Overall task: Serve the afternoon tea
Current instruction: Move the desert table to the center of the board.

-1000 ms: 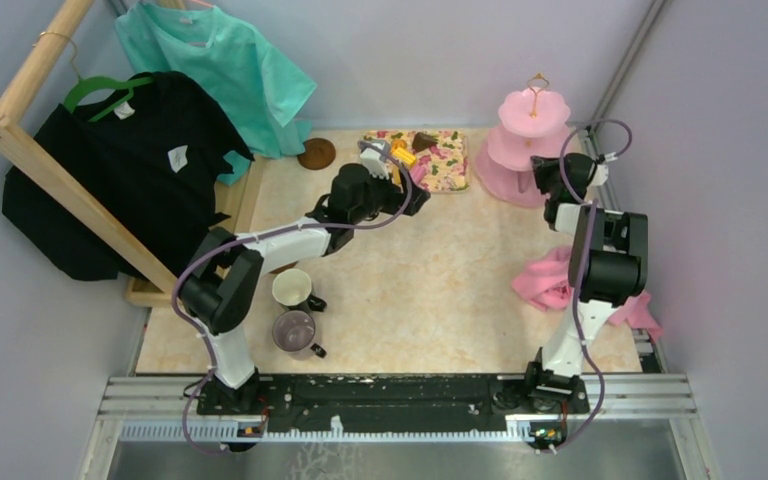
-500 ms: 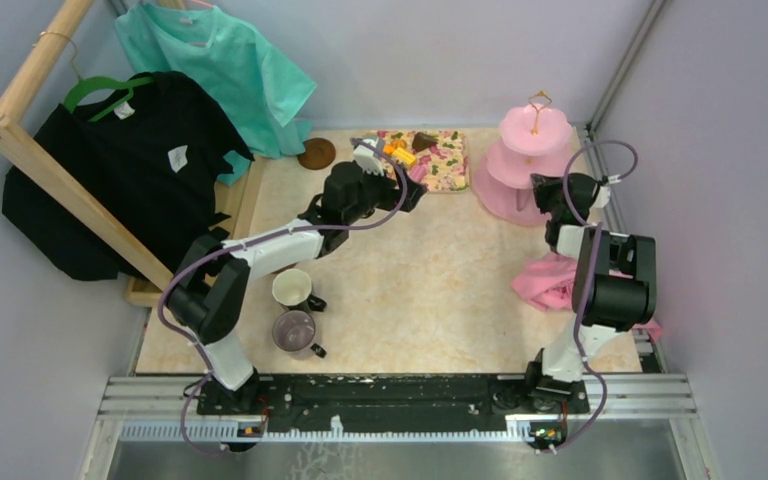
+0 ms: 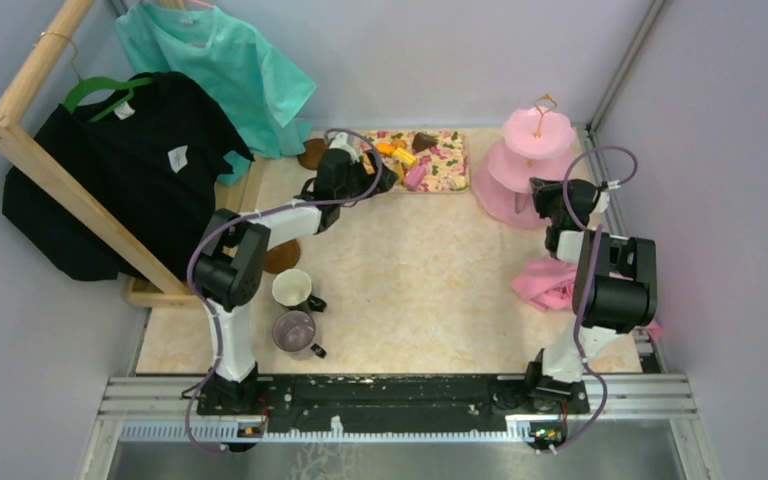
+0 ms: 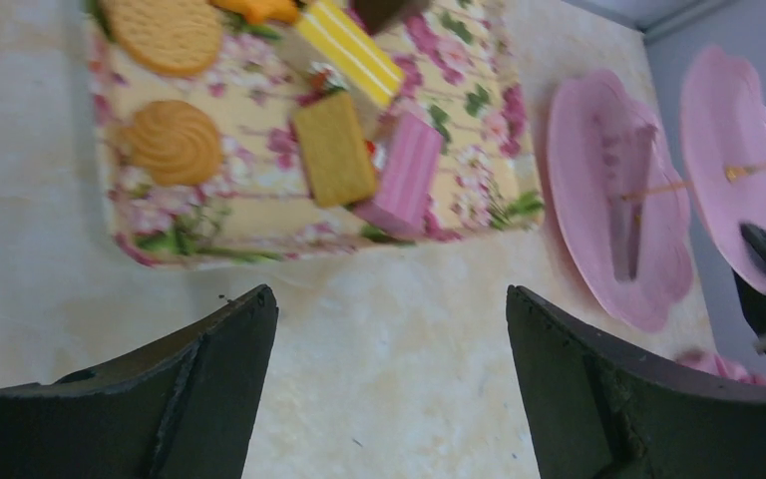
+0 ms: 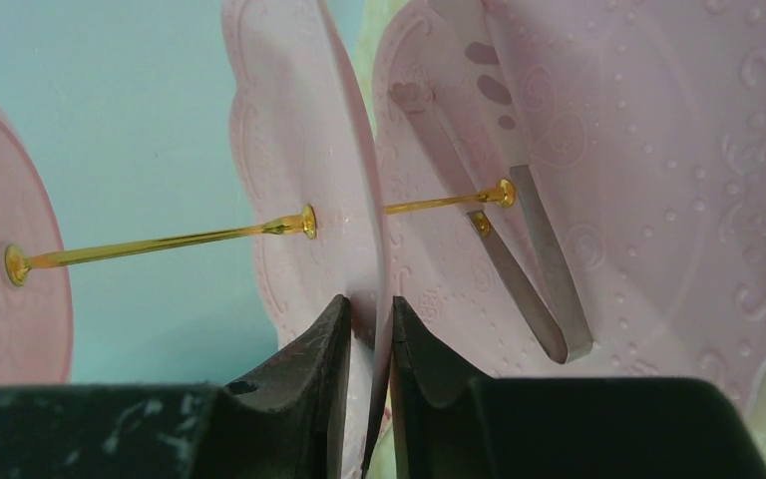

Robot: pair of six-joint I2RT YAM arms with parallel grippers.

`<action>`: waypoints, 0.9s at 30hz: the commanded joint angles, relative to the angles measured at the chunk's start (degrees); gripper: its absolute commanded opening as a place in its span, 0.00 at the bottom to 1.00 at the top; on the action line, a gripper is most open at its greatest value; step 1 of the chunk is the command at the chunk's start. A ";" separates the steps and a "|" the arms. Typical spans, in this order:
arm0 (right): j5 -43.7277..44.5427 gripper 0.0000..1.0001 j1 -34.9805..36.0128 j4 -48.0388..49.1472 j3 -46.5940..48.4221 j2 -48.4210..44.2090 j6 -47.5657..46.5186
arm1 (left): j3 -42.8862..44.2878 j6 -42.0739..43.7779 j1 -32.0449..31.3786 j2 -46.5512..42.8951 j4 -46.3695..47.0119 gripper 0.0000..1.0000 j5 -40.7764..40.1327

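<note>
Pink scalloped cake stand [image 5: 658, 150], slender gold rod [image 5: 160, 242]

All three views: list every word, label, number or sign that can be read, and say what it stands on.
No text can be read in any view.
The white tag on the black shirt: too small to read.
The cake stand: embossed swirls and dots only, no letters.
The floral mat: flower print only, no words.
</note>
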 commanded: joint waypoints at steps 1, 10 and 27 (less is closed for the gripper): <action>-1.69 0.21 -0.36 2.66 0.01 -2.05 -1.50 | 7.20 -2.80 2.28 4.10 -4.17 0.89 -1.17; -2.23 0.23 -0.36 4.06 0.20 -0.30 -1.58 | 14.80 -0.65 3.61 9.39 -11.13 0.89 -4.11; -2.65 0.24 -0.38 5.32 0.15 0.83 -1.58 | 24.68 2.49 3.33 17.67 -22.84 0.88 -4.89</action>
